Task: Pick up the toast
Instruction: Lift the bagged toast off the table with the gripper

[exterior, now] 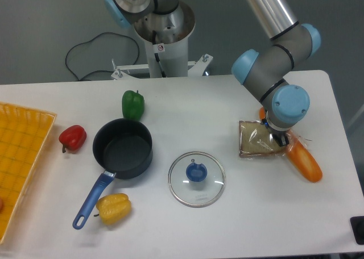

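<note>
The toast (257, 138), a flat tan slice in clear crinkly plastic, lies at the right of the white table. My gripper (280, 138) is at its right edge, pointing down under the blue wrist cap (290, 103), which hides most of it. One dark finger (282, 140) shows against the plastic wrap. The toast shifts together with the gripper, so the jaws appear shut on its right edge.
A long orange loaf (304, 162) lies just right of the toast, partly under the wrist. A glass lid (196, 178) sits left of the toast. Farther left are a dark pot (123, 148), green pepper (132, 104), red pepper (73, 137), yellow pepper (114, 208) and a yellow basket (17, 157).
</note>
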Motion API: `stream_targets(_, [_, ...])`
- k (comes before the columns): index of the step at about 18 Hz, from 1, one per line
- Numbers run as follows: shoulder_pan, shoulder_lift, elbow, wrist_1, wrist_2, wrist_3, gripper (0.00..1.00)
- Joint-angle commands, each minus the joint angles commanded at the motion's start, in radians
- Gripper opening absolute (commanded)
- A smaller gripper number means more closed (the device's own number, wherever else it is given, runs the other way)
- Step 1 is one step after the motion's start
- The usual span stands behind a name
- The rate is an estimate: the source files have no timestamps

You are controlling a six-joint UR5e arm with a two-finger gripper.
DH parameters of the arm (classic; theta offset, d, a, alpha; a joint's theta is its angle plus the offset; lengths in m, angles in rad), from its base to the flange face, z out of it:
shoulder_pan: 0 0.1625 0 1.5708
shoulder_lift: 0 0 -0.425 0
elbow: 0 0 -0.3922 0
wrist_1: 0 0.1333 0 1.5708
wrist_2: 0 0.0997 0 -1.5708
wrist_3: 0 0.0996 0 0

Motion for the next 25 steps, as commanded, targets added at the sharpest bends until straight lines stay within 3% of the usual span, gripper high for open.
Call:
stream_targets(4, [-0.002, 0.026, 0.009, -0.017, -0.011, 0.000, 0.00])
stream_targets(10, [-0.018, 0.075, 0.054, -0.112, -0.150, -0.119, 0.00])
stream_targets(13, [-0.034, 0.091, 0.074, -0.156, -0.152, -0.132, 0.00])
stream_targets(25, [-0.109, 0.158, 0.081, -0.163, -0.242, -0.339, 0.00])
